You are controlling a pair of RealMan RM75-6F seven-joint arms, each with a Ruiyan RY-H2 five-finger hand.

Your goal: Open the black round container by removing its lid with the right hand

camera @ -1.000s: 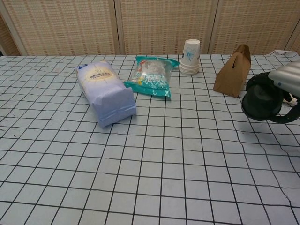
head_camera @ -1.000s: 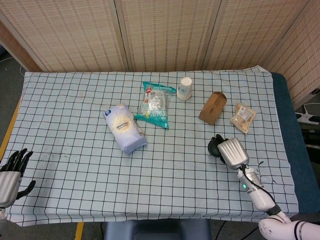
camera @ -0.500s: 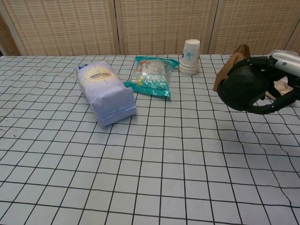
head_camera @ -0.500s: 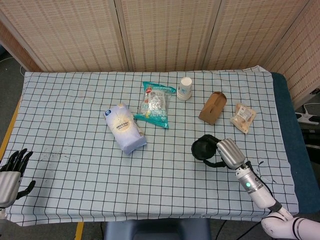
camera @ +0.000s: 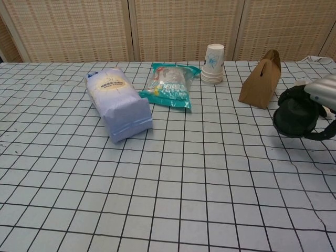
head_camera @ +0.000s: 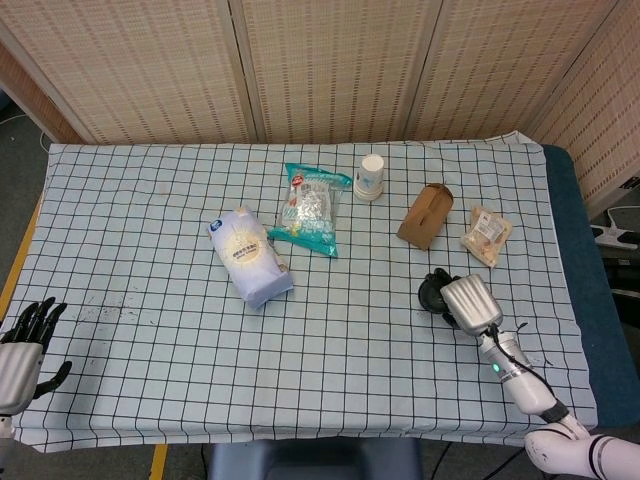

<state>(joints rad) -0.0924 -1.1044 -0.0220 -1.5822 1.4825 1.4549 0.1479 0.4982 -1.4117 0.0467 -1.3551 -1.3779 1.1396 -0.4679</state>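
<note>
right hand (head_camera: pixel 468 301) grips black container (camera: pixel 295 114) above checked cloth (camera: pixel 184 173) | left hand (head_camera: pixel 22 342) empty, fingers apart, at table edge

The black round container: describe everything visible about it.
The black round container is a dark, matte, rounded tub, plastic by its look, near the table's right side, in front of the brown paper box. The right hand covers it from above and the right, fingers curled around it. It seems to sit on or just above the checked cloth. Whether its lid is on cannot be told.
</note>
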